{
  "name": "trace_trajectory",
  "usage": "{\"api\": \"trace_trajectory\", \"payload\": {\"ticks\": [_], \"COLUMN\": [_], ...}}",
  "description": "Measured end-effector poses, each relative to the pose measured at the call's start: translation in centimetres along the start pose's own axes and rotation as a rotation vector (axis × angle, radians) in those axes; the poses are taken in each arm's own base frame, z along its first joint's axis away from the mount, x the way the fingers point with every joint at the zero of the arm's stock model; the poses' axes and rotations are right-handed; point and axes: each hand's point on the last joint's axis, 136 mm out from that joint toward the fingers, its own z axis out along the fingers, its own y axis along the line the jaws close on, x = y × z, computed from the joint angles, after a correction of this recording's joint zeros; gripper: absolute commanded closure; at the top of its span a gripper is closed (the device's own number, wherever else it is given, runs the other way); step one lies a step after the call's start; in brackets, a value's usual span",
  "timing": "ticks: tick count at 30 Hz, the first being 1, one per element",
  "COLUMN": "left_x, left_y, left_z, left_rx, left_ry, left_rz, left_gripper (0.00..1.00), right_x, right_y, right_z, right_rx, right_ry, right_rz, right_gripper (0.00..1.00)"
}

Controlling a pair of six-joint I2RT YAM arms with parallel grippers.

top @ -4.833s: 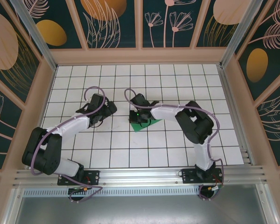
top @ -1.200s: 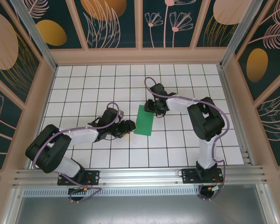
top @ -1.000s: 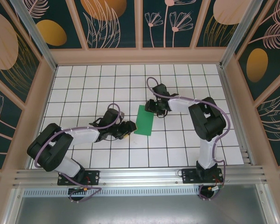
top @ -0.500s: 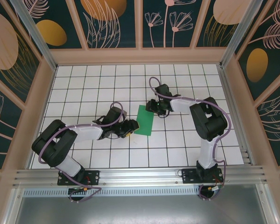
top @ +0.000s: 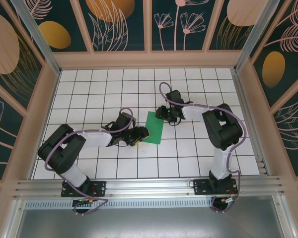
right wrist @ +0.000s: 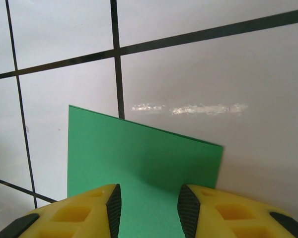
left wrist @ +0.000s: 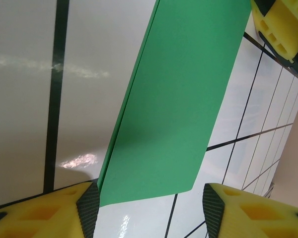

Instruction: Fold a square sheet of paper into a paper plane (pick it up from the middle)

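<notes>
Both fingers of the left gripper (left wrist: pixel 150 203) stand wide apart, one on each side of the near short edge of the square sheet of paper (left wrist: pixel 179 99), and they hold nothing. The right gripper (right wrist: pixel 149 210) is at the opposite short end, its fingers set narrow with a strip of green showing between them. Whether they touch the paper I cannot tell. The paper itself lies flat on the counter (top: pixel 188 148) between the two grippers as a long green rectangle, not a square. Along one long side the left wrist view shows a doubled edge, so I judge the first fold, the halving down the middle, to be made. Most of the work looks to be ahead. The corners at either short end are square, no nose is turned in, no wing creases show, and the sheet has no dart shape yet. The left gripper, by its placing, seems set to take the near end next.
</notes>
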Motion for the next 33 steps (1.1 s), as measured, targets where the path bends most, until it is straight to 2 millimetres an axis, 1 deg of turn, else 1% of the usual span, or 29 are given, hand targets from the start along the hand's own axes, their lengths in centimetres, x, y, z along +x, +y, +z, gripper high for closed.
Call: {"api": "trace_trajectory", "payload": {"ticks": [6, 12, 16, 20, 28, 33], "left_x": [-0.3, -0.3, -0.2, 0.0, 0.1, 0.3], "left_y": [-0.3, 0.1, 0.1, -0.1, -0.5, -1.2], "left_z": [0.1, 0.0, 0.0, 0.2, 0.4, 0.4], "left_rx": [-0.013, -0.048, -0.052, -0.052, -0.045, -0.014], "left_ry": [0.004, 0.003, 0.006, 0.011, 0.029, 0.043], "left_rz": [-0.004, -0.010, -0.005, 0.006, 0.007, 0.016], "left_gripper": [0.34, 0.34, 0.34, 0.31, 0.32, 0.32], "right_x": [0.0, 0.0, 0.0, 0.0, 0.0, 0.0], "right_y": [0.0, 0.0, 0.0, -0.1, -0.1, -0.1], "right_z": [0.0, 0.0, 0.0, 0.0, 0.0, 0.0], "right_rx": [-0.006, -0.008, -0.010, -0.011, -0.015, -0.015], "right_ry": [-0.007, -0.010, -0.009, -0.010, -0.010, -0.010], "right_rz": [-0.002, -0.003, -0.002, -0.002, -0.001, -0.001], "right_gripper": [0.59, 0.59, 0.59, 0.59, 0.59, 0.59]}}
